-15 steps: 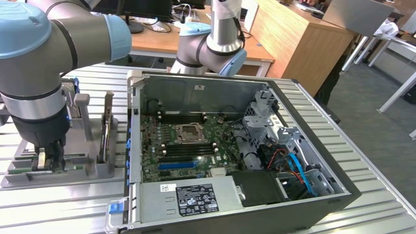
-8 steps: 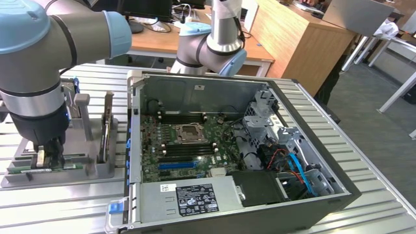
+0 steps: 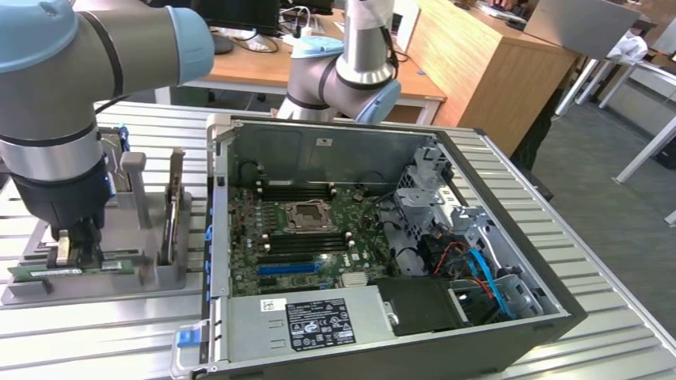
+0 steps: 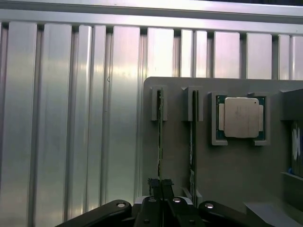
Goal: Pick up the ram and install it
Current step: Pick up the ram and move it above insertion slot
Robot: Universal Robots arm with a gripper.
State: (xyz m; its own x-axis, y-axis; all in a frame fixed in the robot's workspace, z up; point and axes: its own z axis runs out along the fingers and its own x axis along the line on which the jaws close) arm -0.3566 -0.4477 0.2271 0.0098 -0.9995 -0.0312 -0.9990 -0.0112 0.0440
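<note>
- The fingers (image 4: 161,183) are clenched on the ram (image 4: 160,132), with their two black tips pressed against its flat faces near the middle of the stick
- The ram stands on its long edge in a slot of a grey holder (image 4: 227,179) and one half of it runs straight away from the fingers to the notched post at the slot's far end
- In the exterior view the fingers (image 3: 81,249) point straight down from the arm (image 3: 53,119); the ram (image 3: 63,271) shows just below them as a green strip with a pale label, seated low in the holder (image 3: 142,279)
- Just beside the fingers, in the neighbouring slot, a second stick (image 4: 193,137) stands parallel to the held one and apart from it
- Beyond that stick, farther from the fingers, a processor chip (image 4: 241,117) lies flat in a square recess of the holder
- The holder rests on the ribbed aluminium table (image 4: 71,132)
- Well apart from the fingers, on the same table, an open computer case (image 3: 549,317) lies on its side with its motherboard (image 3: 306,237) facing up
</note>
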